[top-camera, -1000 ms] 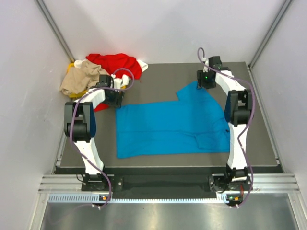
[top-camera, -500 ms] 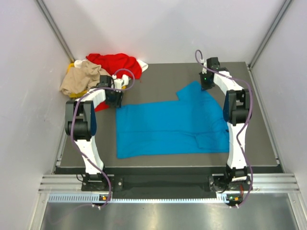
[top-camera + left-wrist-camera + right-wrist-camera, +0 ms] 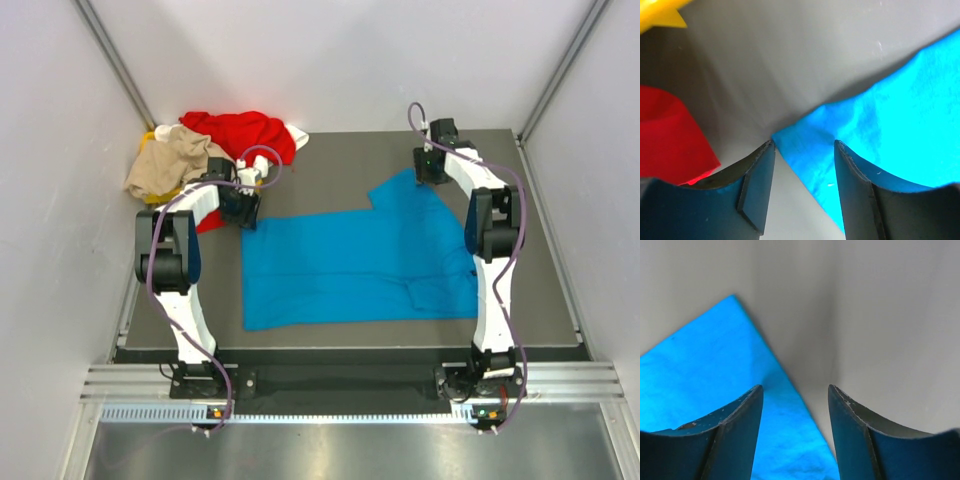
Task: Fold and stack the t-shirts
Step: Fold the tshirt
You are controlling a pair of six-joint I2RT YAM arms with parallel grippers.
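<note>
A bright blue t-shirt lies spread flat on the dark mat. My left gripper is open over its far left corner; in the left wrist view that corner's tip sits at the left jaw's tip. My right gripper is open over the shirt's far right corner; in the right wrist view the blue edge runs between the jaws, midway. A red t-shirt, a beige t-shirt and a bit of white cloth lie piled at the back left.
A yellow tray edge shows under the pile, and a yellow corner shows in the left wrist view. Red cloth lies just left of my left jaws. White walls close in on both sides.
The right gripper stayed over the shirt's far right corner. The left gripper shifted slightly right onto the far left corner. The shirt has not moved.
</note>
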